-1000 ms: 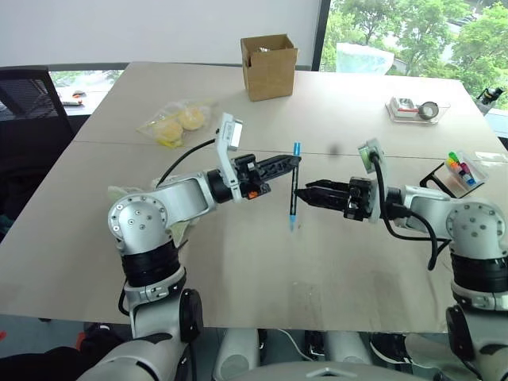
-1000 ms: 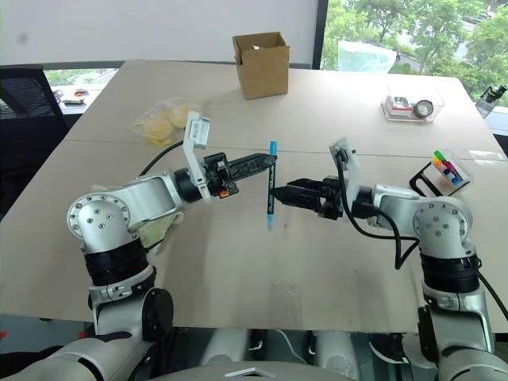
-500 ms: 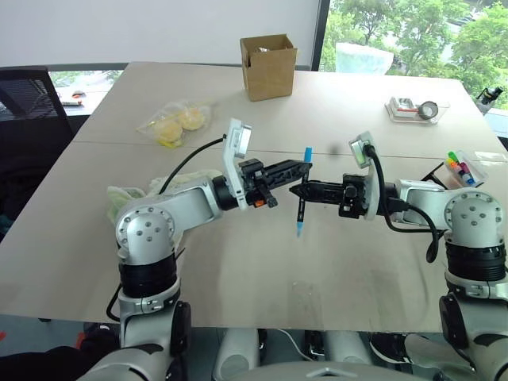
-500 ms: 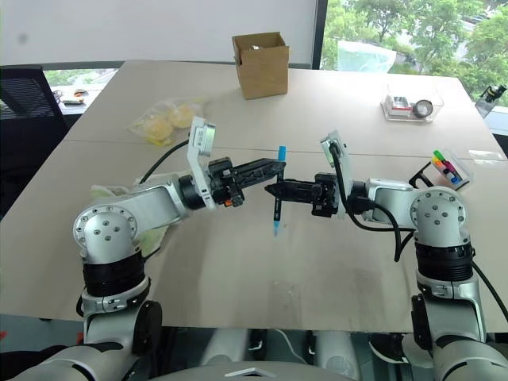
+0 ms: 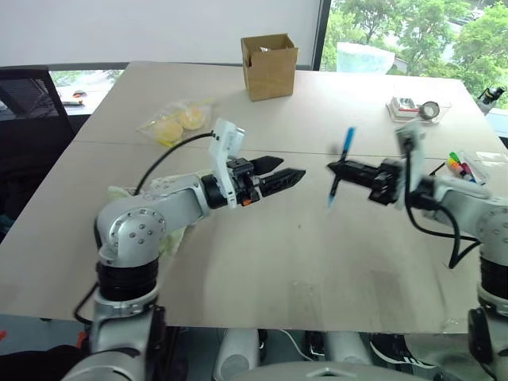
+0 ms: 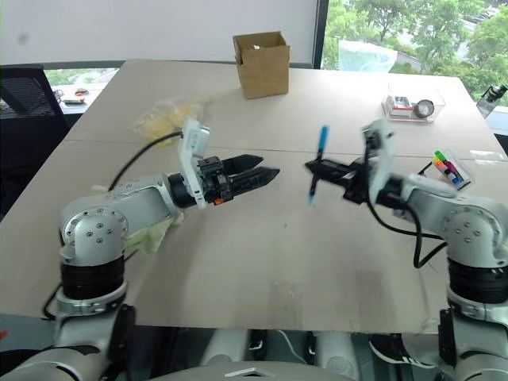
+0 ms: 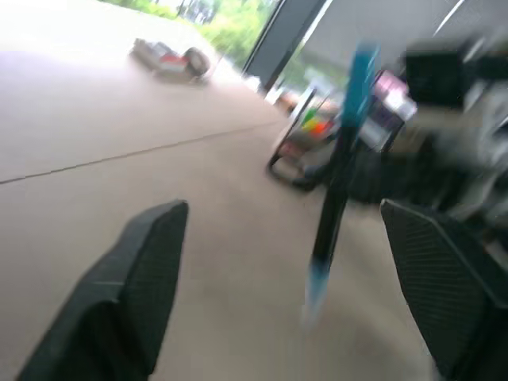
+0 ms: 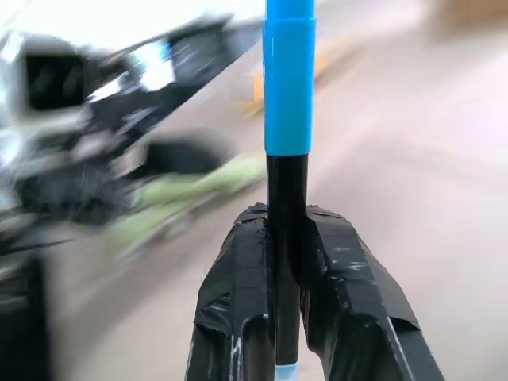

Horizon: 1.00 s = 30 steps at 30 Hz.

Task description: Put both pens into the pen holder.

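Left claw [image 5: 292,172] spread wide and empty above the surface [image 5: 238,254], apparently to leave the handed-over pen free. Further right, blue-ended pen [image 5: 340,167] clamped at mid-barrel in closed right claw [image 5: 336,167], nearly upright and clear of the surface, probably for dropping end-first. Far right, pen holder [image 5: 463,168] near the edge, well apart from the pen.
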Tool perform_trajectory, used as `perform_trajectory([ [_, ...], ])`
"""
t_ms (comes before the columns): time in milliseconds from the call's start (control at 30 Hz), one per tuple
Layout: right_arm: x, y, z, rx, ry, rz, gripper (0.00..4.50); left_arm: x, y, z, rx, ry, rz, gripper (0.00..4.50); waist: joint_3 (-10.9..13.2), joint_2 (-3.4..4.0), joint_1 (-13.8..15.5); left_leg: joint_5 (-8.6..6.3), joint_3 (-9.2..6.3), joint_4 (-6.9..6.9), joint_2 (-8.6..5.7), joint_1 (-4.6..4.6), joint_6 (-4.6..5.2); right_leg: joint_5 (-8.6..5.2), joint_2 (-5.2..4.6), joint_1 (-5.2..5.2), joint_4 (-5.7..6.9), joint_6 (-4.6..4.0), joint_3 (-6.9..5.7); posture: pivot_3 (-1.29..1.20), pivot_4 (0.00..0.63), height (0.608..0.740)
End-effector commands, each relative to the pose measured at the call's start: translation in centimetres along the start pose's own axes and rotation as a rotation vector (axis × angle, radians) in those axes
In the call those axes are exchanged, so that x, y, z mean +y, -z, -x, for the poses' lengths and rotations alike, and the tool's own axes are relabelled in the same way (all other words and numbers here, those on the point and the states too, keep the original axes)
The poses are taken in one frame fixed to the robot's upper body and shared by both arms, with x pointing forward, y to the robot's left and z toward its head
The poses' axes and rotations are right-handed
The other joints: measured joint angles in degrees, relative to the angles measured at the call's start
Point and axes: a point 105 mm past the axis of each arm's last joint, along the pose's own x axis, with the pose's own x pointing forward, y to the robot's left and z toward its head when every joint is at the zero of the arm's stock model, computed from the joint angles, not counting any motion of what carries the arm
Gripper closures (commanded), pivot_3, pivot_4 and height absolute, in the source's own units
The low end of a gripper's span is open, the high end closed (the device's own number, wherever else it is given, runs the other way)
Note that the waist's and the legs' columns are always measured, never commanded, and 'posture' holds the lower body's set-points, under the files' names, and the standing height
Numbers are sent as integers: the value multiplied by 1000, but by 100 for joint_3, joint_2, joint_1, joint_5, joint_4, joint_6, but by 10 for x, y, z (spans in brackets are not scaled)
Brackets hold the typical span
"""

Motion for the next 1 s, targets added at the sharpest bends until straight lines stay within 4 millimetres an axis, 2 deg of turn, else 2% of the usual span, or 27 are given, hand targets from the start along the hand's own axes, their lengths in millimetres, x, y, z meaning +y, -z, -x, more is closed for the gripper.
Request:
perform_trajectory([
  [33,-39,-61,27,-143,340,413,4500,-24,1,-4,20,138,-177,781,5,8,0,0,6,-3,-1,-3,0,-1,-2,-6,-2,0,2,0,150,740],
  [67,-57,-73,36,-143,480,543,4500,-24,-1,-6,18,154,-187,781,7,12,2,-1,9,-2,-1,-2,1,-7,-4,-7,-1,-8,2,0,150,740],
  [133,-73,-83,47,-135,613,695,4500,-25,-5,-7,-5,183,-214,781,7,11,-2,-1,14,-5,-1,-1,0,-18,-6,-12,-2,-16,3,0,150,740],
  [233,-93,-88,61,-139,744,797,4500,-29,-7,-10,-22,228,-263,781,7,11,-5,1,13,-8,5,-1,-3,-18,-6,-11,-3,-13,7,0,150,740],
  [300,-103,-88,68,-130,804,859,4500,-28,-7,-13,-27,232,-283,781,8,12,-7,13,16,-10,6,0,-22,-18,2,-12,-2,-10,9,0,150,740],
  [400,-112,-81,72,-122,824,843,4500,-26,-7,-15,-44,224,-285,781,9,13,-10,14,22,-11,6,1,-23,-10,4,-12,-2,14,15,0,150,740],
  [467,-120,-70,78,-89,845,861,4500,-25,-6,-15,-48,218,-308,781,9,13,-11,14,24,-10,6,1,-23,-10,4,-12,-3,16,19,0,150,740],
  [533,-124,-61,85,-72,852,864,4500,-27,-4,-14,-48,229,-316,781,9,13,0,14,23,-10,6,2,-23,-13,4,-11,-3,20,18,0,150,740],
  [800,-121,-46,96,-66,851,814,4500,-28,-4,-13,-58,228,-305,781,12,20,-7,14,23,-9,5,5,-23,-15,5,-9,1,24,23,0,150,740],
  [1000,-122,-34,99,-48,846,786,4500,-29,-4,-13,-63,233,-301,781,12,20,-8,14,23,-7,5,7,-23,-15,7,-7,1,25,26,0,150,740],
])
